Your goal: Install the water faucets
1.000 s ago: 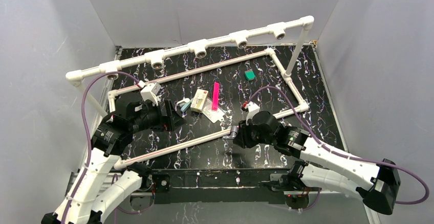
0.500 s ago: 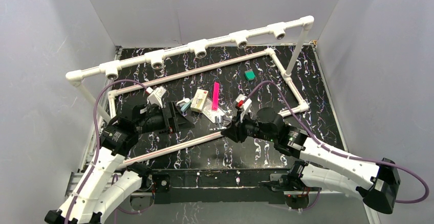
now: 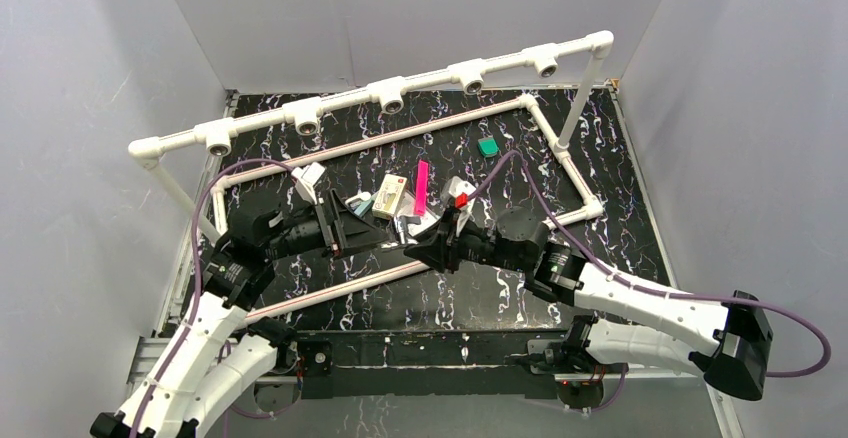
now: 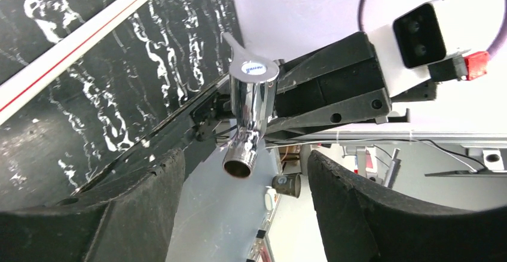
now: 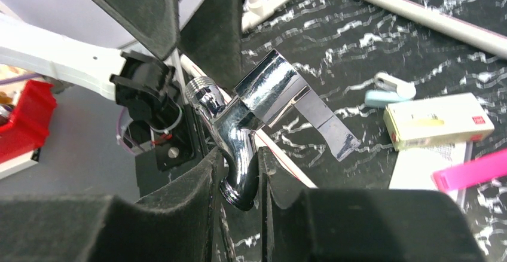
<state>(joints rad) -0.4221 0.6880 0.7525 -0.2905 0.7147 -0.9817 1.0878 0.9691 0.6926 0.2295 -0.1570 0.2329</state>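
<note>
A shiny chrome water faucet (image 5: 251,103) with a flat lever handle is held by its spout between my right gripper's (image 5: 239,181) black fingers, above the table. In the top view the faucet (image 3: 404,227) hangs mid-table between my right gripper (image 3: 425,245) and my left gripper (image 3: 383,237), which face each other. In the left wrist view the faucet (image 4: 251,112) points its open round end toward the gap of my left gripper (image 4: 245,199), which is open and empty with its fingers (image 4: 137,208) wide apart, not touching it. The raised white pipe rail (image 3: 350,101) carries several tee sockets.
A white pipe frame (image 3: 400,136) lies on the black marbled table. Inside it lie a pink strip (image 3: 421,188), a small cream box (image 3: 390,196), a white card (image 3: 418,223), a light-blue piece (image 3: 358,205) and a green square piece (image 3: 488,146). Grey walls surround the table.
My right gripper has carried the faucet up and left from beside the front pipe. My left gripper has swung right toward it, so the two now meet mid-table.
</note>
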